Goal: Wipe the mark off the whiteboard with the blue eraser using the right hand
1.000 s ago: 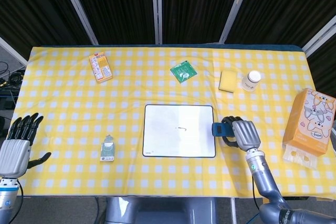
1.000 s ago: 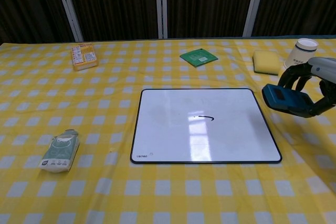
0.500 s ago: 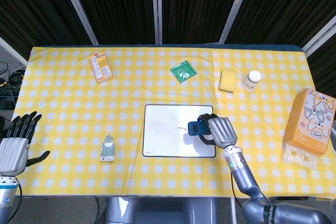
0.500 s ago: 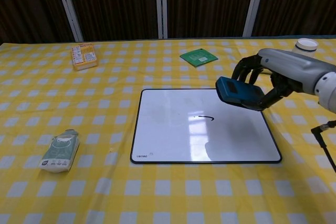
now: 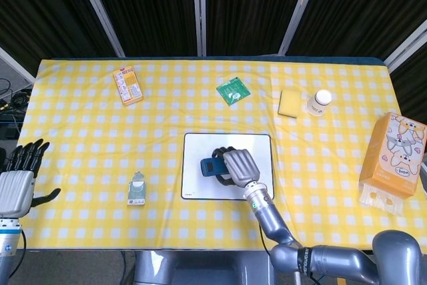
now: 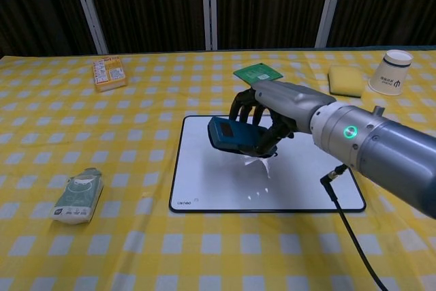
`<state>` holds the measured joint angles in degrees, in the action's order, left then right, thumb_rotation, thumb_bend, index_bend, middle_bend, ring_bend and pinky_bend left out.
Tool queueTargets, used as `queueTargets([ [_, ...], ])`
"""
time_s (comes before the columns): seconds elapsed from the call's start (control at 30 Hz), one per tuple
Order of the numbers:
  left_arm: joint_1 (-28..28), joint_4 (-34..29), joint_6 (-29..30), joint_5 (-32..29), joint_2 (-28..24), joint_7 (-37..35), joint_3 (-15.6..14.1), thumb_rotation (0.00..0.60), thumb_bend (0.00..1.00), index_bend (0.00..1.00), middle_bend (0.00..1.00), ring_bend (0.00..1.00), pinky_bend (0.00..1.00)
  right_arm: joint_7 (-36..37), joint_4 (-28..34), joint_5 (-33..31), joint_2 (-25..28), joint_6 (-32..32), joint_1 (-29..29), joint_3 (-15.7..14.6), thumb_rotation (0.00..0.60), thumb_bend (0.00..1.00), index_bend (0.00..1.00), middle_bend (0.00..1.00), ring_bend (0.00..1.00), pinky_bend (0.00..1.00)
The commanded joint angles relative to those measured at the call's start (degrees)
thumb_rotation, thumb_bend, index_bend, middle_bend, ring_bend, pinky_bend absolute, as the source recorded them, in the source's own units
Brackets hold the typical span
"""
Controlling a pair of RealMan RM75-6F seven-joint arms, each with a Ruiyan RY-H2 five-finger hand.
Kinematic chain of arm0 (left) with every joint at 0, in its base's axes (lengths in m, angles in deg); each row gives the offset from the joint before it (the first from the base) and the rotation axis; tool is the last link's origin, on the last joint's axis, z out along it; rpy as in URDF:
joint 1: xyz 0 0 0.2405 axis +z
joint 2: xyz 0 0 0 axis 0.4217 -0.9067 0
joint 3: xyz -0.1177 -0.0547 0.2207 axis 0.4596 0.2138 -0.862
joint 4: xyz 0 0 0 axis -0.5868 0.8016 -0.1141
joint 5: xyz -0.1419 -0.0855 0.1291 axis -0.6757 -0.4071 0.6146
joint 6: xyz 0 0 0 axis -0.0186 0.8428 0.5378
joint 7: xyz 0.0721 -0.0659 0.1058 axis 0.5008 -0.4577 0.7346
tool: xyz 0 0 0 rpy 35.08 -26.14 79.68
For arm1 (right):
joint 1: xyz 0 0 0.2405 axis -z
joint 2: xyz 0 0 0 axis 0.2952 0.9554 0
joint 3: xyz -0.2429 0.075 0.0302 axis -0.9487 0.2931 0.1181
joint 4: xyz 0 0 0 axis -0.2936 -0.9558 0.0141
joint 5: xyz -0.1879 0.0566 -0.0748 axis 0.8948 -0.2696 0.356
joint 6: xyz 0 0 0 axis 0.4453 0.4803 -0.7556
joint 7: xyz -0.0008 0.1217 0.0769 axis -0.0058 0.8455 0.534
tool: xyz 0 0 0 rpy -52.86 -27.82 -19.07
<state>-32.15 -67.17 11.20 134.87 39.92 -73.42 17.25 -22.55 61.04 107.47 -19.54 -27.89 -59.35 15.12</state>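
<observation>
- Right hand [image 6: 272,119] over the whiteboard [image 5: 260,143], forearm running in from the 5 o'clock side of the bench [image 5: 80,118]; back of the hand up, fingers curled down round the blue eraser [image 6: 234,133], grasping it.
- Blue eraser held long side across the board, its free end poking out toward 9 o'clock from the fingers. Head view puts it over the board's middle, a little left of centre [image 5: 214,166]. Its underside is clear of the board.
- Mark on the whiteboard: hidden under hand and eraser in both views; cannot say what shows of it.
- Whiteboard lies flat at the centre of the checked bench, slightly toward 6 o'clock.
- Left hand [image 5: 17,181] at the 8 o'clock edge of the bench, head view only; fingers spread and pointing to 12 o'clock, thumb out to the side, holding nothing.
- Around the board: green card [image 6: 258,73] at 12 o'clock, yellow sponge [image 6: 345,80] and paper cup [image 6: 390,71] at 2 o'clock, orange packet [image 6: 109,72] at 10 o'clock, small pouch [image 6: 78,195] at 8 o'clock, cartoon-printed box [image 5: 395,155] at 3 o'clock.
</observation>
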Motion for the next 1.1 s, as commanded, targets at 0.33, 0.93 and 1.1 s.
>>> queueTargets([
  [0.33, 0.1, 0.4, 0.0, -0.8, -0.2, -0.7, 0.2, 0.600, 0.00, 0.00, 0.00, 0.00, 0.00, 1.5, -7.7, -2.6, -5.4, -2.6, -3.1, 0.4, 0.600, 0.56, 0.84, 0.76, 0.73, 0.77],
  [0.93, 0.1, 0.2, 0.1, -0.7, -0.3, -0.8, 0.1, 0.600, 0.00, 0.00, 0.00, 0.00, 0.00, 3.8, -10.6, -3.7, -2.4, -2.3, -0.9, -1.0, 0.600, 0.56, 0.84, 0.76, 0.74, 0.77],
  [1.1, 0.1, 0.1, 0.2, -0.6, -0.4, -1.1, 0.1, 0.600, 0.00, 0.00, 0.00, 0.00, 0.00, 3.1, -10.8, -4.6, -0.3, -1.8, -0.2, -1.0, 0.600, 0.56, 0.84, 0.76, 0.74, 0.77],
])
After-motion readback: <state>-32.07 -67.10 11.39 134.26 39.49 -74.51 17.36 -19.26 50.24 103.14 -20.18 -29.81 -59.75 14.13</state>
